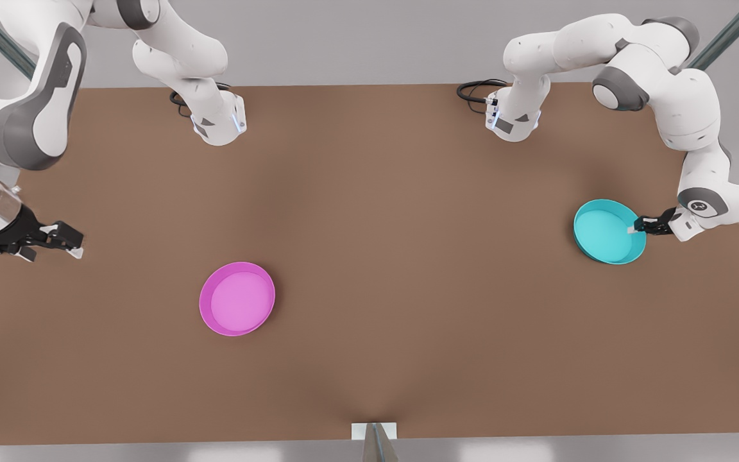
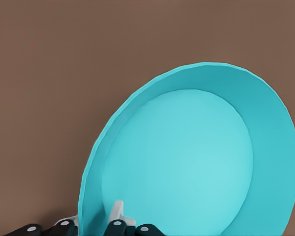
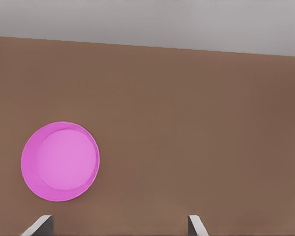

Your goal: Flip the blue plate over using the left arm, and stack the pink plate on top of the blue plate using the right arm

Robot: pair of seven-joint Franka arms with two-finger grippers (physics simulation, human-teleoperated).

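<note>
The left gripper (image 1: 639, 226) is at the front view's right side and it is closed on the rim of the blue plate (image 1: 607, 231). One finger is inside the dish and one is outside, with the low wall between them. In the left wrist view one pale fingertip (image 2: 117, 210) shows against the inner wall of the blue plate (image 2: 187, 162), while the outer finger is mostly hidden behind the rim and cut by the edge of the picture. The plate is tilted, with its open side turned mostly upward. I cannot tell if its low edge touches the worktop or is just above it.

The right gripper (image 1: 71, 247) is at the front view's left side, over the worktop's edge, and it holds nothing. In the right wrist view its two pale fingertips (image 3: 39, 227) stand wide apart and both are cut off by the picture's border. This arm waits well apart from both plates.

The pink plate (image 1: 237, 298) lies flat on the worktop with the open side up, near the middle but toward the front view's left. It is between the two grippers, nearer to the right one. In the right wrist view the pink plate (image 3: 60, 161) is seen whole, with its lighter inside visible.
</note>
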